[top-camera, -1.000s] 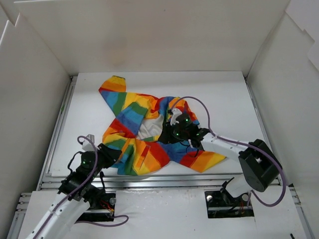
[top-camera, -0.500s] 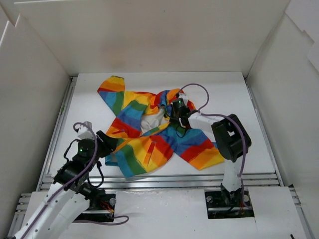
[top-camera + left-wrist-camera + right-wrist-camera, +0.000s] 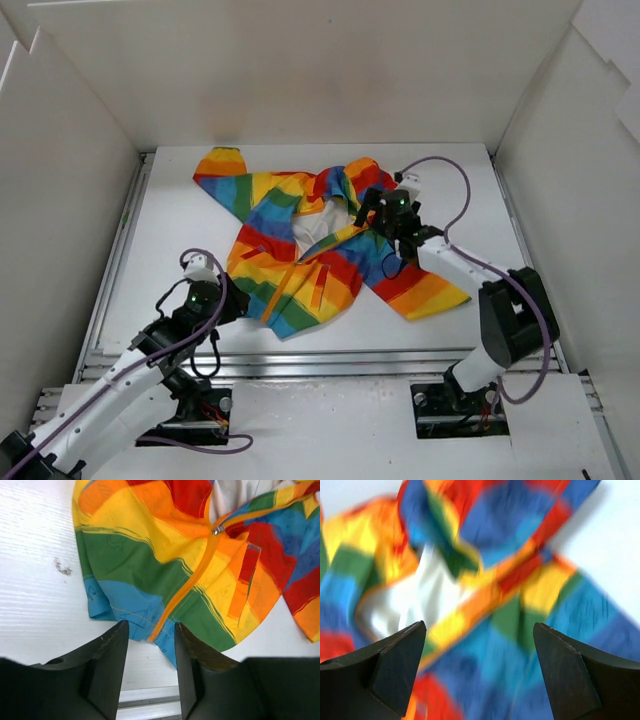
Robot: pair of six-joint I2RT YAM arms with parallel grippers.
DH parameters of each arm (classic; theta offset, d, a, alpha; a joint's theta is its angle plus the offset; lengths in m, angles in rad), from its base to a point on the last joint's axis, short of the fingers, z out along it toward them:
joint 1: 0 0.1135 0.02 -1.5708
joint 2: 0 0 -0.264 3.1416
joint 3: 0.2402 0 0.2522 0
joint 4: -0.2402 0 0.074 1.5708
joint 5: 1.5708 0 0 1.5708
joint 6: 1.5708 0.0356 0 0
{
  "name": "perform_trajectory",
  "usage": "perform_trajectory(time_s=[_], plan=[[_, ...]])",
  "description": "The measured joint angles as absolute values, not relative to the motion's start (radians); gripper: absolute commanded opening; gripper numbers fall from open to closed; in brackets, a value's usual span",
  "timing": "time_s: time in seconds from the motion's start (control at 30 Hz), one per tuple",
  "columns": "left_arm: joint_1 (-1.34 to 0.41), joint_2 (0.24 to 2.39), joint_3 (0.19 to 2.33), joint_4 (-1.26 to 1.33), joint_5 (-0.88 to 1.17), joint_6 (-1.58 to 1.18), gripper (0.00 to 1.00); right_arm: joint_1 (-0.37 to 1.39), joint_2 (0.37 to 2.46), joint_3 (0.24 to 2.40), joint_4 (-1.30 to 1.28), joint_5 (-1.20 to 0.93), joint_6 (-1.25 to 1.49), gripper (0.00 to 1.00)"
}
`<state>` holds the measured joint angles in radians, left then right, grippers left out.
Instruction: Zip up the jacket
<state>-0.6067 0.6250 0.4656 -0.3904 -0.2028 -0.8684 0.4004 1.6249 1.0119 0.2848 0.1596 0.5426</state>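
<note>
Judging handling: jacket (image 3: 300, 260) rumpled mid-bench (image 3: 180, 200), half zipped | we reckon it light, limp, quick to bunch | we'd pin the hem and pinch the small slider (image 3: 217, 529) | left gripper (image 3: 150, 626) part-spread, empty, bench's near side | right gripper (image 3: 479, 627) spread wide, empty, above mid-bench

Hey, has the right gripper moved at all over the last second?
Yes. The right gripper has moved toward the table's far edge and a little rightward. It is now open over the jacket near its collar.
</note>
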Motion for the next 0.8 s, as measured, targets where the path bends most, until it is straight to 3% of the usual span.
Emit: perform_trajectory(time_s=[0.13, 0.2, 0.23, 0.3, 0.5, 0.63, 0.8], plan=[[-0.69, 0.714, 0.489, -0.375, -0.257, -0.863, 0.29, 0.533, 1.497, 0.86, 0.28, 0.127, 0.534, 0.0], [-0.743, 0.765, 0.529, -0.37, -0.299, -0.846, 0.42, 0.604, 1.508, 0.834, 0.273, 0.094, 0.541, 0.01], [-0.762, 0.785, 0.555, -0.365, -0.314, -0.838, 0.47, 0.637, 1.52, 0.823, 0.273, 0.084, 0.542, 0.2], [-0.779, 0.833, 0.612, -0.337, -0.323, -0.827, 0.55, 0.683, 1.551, 0.796, 0.274, 0.077, 0.549, 0.38], [-0.776, 1.112, 0.706, -0.179, -0.319, -0.814, 0.56, 0.704, 1.583, 0.693, 0.293, 0.083, 0.577, 0.41], [-0.771, 1.348, 0.707, -0.125, -0.311, -0.796, 0.57, 0.719, 1.557, 0.634, 0.361, 0.095, 0.615, 0.37], [-0.758, 1.477, 0.712, -0.079, -0.266, -0.759, 0.55, 0.774, 1.472, 0.513, 0.446, 0.094, 0.696, 0.38]])
